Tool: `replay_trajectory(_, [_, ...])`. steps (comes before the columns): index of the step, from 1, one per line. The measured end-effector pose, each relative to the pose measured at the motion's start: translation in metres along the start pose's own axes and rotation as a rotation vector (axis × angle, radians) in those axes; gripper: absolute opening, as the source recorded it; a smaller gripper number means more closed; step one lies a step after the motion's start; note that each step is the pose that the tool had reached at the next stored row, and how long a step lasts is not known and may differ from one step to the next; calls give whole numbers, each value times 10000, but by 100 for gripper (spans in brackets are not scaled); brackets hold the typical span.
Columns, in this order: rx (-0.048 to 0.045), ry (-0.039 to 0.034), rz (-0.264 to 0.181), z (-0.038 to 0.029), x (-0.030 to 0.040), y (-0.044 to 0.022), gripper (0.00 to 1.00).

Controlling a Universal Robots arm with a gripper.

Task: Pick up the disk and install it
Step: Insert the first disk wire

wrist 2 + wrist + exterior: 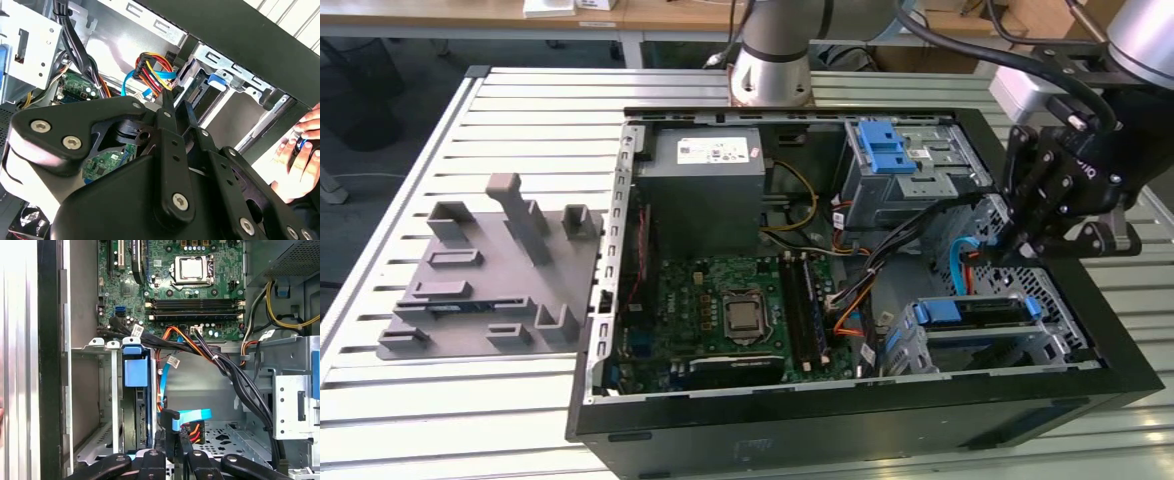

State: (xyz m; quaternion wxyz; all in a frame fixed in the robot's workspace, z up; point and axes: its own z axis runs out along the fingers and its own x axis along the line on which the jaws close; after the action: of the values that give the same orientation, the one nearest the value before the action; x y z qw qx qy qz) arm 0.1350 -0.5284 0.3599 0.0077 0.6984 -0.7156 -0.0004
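Just beside the jaws: one disk [136, 405] seated on edge in its bay, one blue cable [190, 416] closer. One gripper [176, 450], fingers near together, grip state unclear.

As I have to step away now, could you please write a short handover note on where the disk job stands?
Gripper: at the opening of the computer case, at the exterior view's right, beside the coloured wire bundle. Whether it grips anything cannot be told.
Disk: already in the drive cage at the case's near corner, blue carrier showing in the first wrist view too.
Done: pick-up and insertion, by the look of it.
Left: full seating and cabling cannot be confirmed.
Note: a person's hand is just outside the case.
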Motion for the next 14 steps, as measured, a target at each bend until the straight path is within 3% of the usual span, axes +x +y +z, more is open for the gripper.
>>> replay_trajectory(5, [5, 25, 0, -2, -24, 3, 25])
replay_trajectory(6, [8, 57, 1, -1, -25, 3, 25])
replay_trajectory(9, [38, 332, 4, 4, -28, 3, 25])
replay_trajectory(12, [65, 560, 7, 17, -28, 2, 25])
replay_trajectory(14, [73, 614, 8, 28, -28, 2, 25])
